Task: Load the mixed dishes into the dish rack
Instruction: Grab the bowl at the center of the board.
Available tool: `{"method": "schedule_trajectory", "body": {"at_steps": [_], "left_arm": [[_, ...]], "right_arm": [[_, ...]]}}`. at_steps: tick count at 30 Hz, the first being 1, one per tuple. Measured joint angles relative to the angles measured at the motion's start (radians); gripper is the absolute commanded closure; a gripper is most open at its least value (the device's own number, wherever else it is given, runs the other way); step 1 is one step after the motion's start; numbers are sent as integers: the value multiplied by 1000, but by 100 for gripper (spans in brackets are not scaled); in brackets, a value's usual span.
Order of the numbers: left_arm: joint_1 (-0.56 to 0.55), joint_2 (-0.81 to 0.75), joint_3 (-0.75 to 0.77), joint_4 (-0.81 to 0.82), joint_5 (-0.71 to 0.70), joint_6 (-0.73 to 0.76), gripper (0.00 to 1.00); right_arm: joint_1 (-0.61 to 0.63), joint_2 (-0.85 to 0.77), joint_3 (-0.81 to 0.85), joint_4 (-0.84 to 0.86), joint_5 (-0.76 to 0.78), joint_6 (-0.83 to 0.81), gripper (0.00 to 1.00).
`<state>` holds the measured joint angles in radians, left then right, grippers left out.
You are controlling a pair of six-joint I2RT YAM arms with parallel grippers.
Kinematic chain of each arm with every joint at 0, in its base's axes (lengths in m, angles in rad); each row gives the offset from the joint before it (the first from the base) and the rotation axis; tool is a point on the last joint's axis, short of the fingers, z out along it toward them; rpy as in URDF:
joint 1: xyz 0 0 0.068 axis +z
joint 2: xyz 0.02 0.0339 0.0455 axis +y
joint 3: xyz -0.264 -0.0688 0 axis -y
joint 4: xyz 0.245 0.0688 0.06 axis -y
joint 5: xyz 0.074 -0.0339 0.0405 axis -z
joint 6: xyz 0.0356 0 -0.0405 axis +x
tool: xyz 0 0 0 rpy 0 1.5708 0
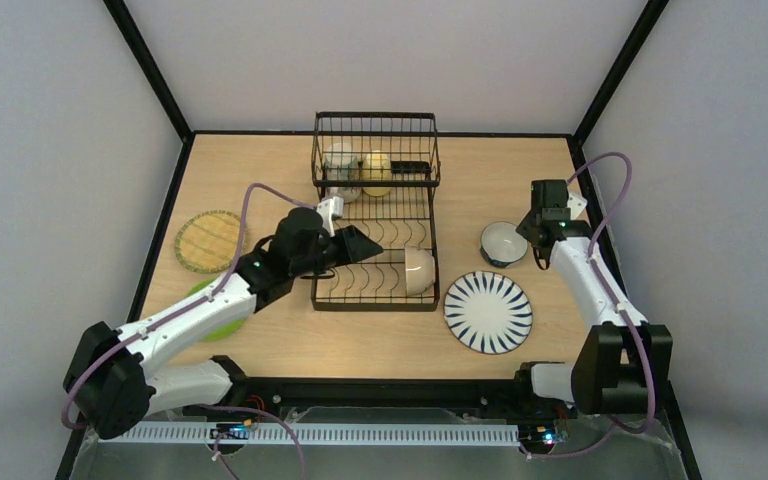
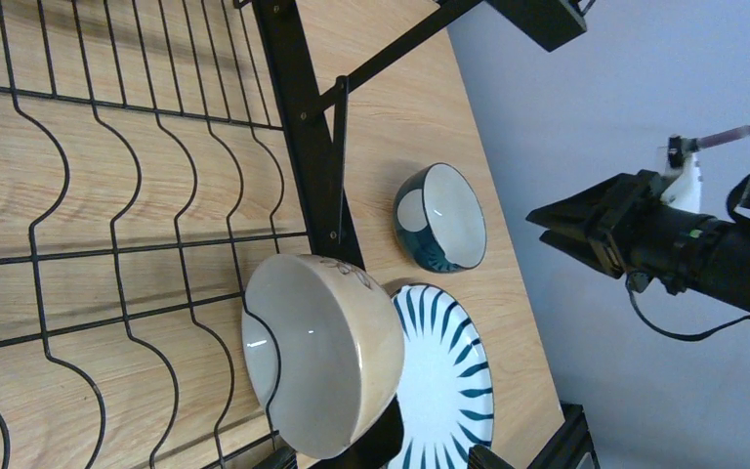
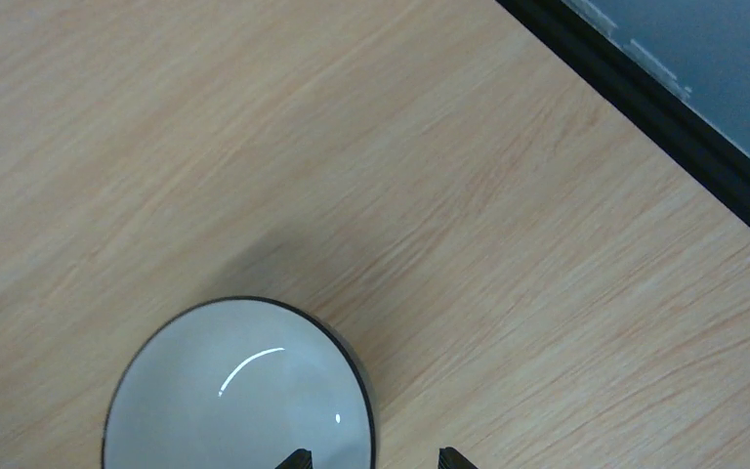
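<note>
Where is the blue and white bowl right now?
Top view: the bowl sits on the table right of the dish rack, just beyond the striped plate.

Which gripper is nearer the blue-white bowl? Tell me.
Right. The right gripper hovers at the rim of the blue-white bowl; the left gripper is over the dish rack.

Top camera looks down from above the near edge over the whole worktop (image 1: 260, 170). Left wrist view, rolled sideways, faces the dish rack (image 2: 298, 127) closely. Right wrist looks straight down on the blue-white bowl (image 3: 237, 391), shared by all.
</note>
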<state>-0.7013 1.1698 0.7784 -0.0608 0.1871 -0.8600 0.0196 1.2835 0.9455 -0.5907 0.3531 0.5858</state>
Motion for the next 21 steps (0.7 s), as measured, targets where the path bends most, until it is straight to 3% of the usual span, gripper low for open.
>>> {"method": "schedule_trajectory", "body": {"at_steps": [21], "left_arm": [[16,1,69,-76,42,22,1]], "right_arm": [[0,152,-41,-2,-89,6,29]]}}
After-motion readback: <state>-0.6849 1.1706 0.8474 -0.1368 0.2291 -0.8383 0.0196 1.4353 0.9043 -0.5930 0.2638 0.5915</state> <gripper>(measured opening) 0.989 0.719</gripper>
